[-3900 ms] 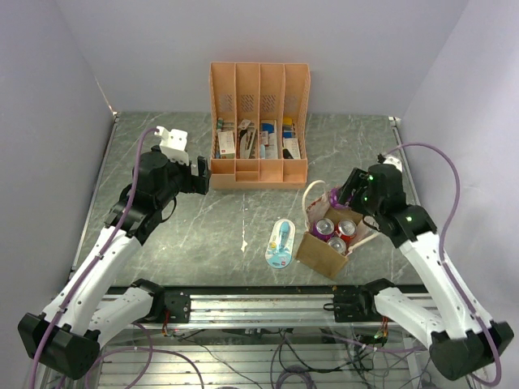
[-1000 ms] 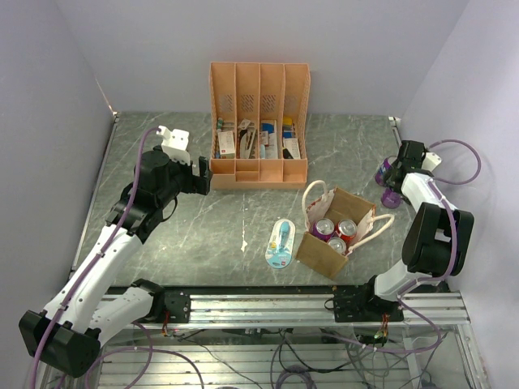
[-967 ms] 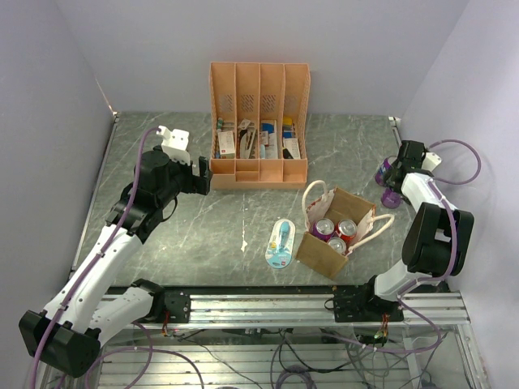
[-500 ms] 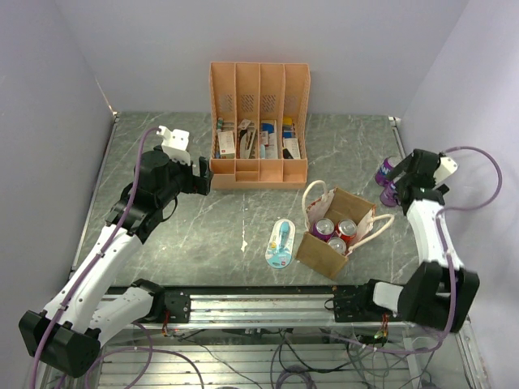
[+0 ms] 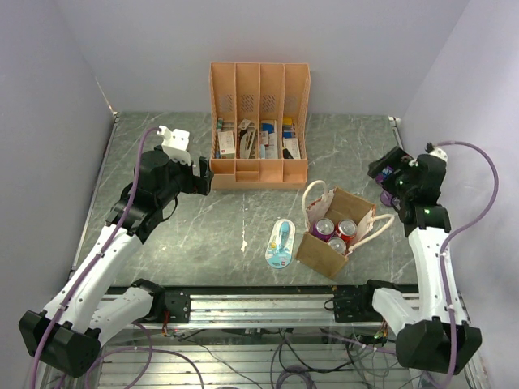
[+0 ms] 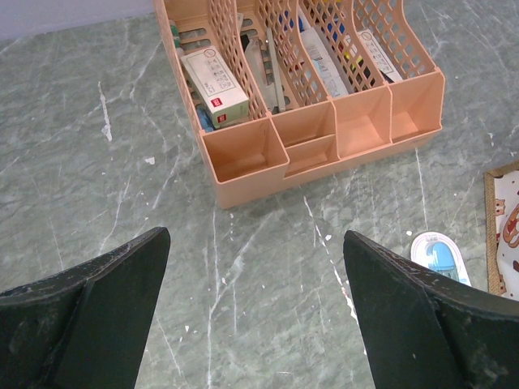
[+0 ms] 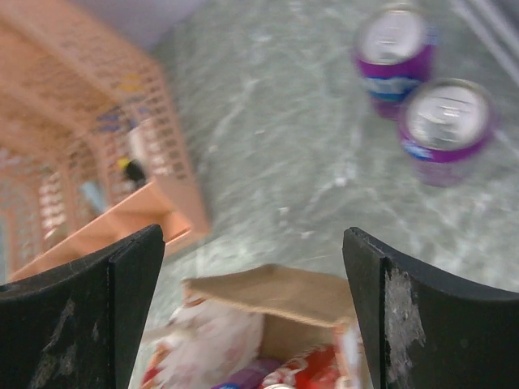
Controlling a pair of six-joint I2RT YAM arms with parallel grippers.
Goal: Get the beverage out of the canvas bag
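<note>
While both hands hang wide open and empty, we see the bag [image 5: 320,255] standing on the bench [image 5: 203,235] at near right, its top open and three cans [image 5: 346,228] upright inside. Our right hand [image 7: 253,235] hovers just beyond the bag's far rim, with two purple cans [image 7: 395,36] standing just beside each other on the bench farther right. Our left hand [image 6: 255,235] hovers at the left, just near of the organizer [image 6: 324,138]. A white packet [image 5: 280,241] lies just left of the bag.
</note>
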